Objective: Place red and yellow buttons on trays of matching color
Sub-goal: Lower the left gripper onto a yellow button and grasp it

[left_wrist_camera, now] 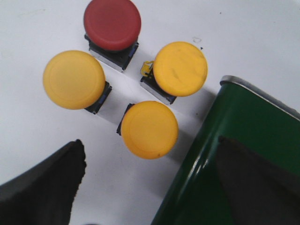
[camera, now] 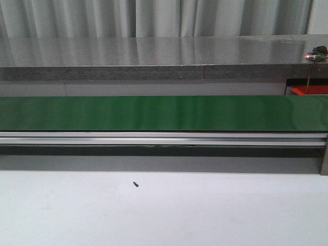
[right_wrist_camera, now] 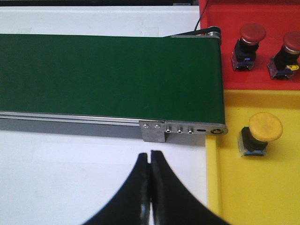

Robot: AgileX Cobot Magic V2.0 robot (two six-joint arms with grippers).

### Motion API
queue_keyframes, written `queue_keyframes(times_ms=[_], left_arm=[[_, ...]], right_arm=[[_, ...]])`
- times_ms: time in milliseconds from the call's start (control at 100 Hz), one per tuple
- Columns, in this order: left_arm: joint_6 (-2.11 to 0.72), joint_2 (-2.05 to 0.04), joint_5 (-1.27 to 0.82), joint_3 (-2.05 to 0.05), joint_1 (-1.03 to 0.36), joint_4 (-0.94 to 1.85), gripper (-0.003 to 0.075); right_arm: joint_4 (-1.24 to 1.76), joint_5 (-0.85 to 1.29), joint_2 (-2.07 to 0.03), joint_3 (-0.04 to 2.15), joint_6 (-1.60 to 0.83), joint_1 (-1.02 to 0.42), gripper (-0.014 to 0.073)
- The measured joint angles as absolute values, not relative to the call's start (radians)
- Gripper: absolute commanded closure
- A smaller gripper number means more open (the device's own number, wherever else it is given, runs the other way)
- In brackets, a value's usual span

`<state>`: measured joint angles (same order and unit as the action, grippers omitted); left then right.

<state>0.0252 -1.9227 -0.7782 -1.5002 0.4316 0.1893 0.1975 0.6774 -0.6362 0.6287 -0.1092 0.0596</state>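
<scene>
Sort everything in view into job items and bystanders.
Job: red button and three yellow buttons by the belt; red tray; yellow tray.

Bystanders: green belt; small black screw; stone counter.

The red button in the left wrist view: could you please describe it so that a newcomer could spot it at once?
Start at the end of the green conveyor belt; beside it on the white table, four mushroom-head buttons stand in a cluster. The red button is the one farthest from the left tool, and the only one not yellow.
</scene>
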Motion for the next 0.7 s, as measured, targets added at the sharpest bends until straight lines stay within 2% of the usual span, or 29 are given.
queue_keyframes(times_ms=[700], left_arm=[[0.060,-2.026,-0.735,-1.504,0.432,0.178,0.0155]], right_arm=[[0.197,0.677,-0.636,0.629,-0.109,0.060,0.0661]])
